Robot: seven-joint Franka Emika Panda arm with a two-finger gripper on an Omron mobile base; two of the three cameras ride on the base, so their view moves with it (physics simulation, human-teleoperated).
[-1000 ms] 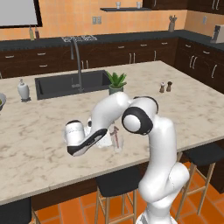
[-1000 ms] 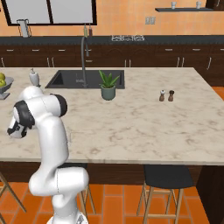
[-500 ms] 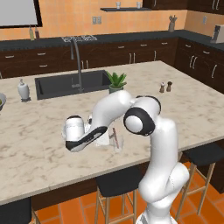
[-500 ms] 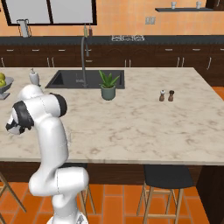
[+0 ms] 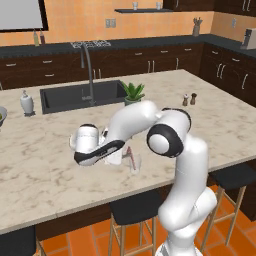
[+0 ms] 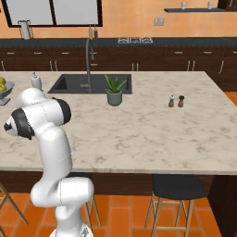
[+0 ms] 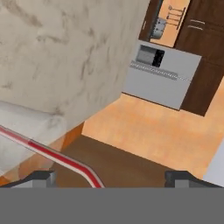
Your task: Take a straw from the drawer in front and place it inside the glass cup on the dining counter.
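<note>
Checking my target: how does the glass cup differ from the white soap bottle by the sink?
The glass cup is clear and nearly see-through; the soap bottle is opaque white. The cup stands near the counter's front edge by the arm; the bottle stands beside the sink. The cup is open-topped; the bottle narrows to a neck. Both stand upright on the dining counter.

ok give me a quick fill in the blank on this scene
1. The straw stands in the ____.
2. The cup sits on the ____ counter.
3. The plant stands beside the ____.
4. The straw's stripe is ____.

Missing: cup; dining; sink; red
</note>
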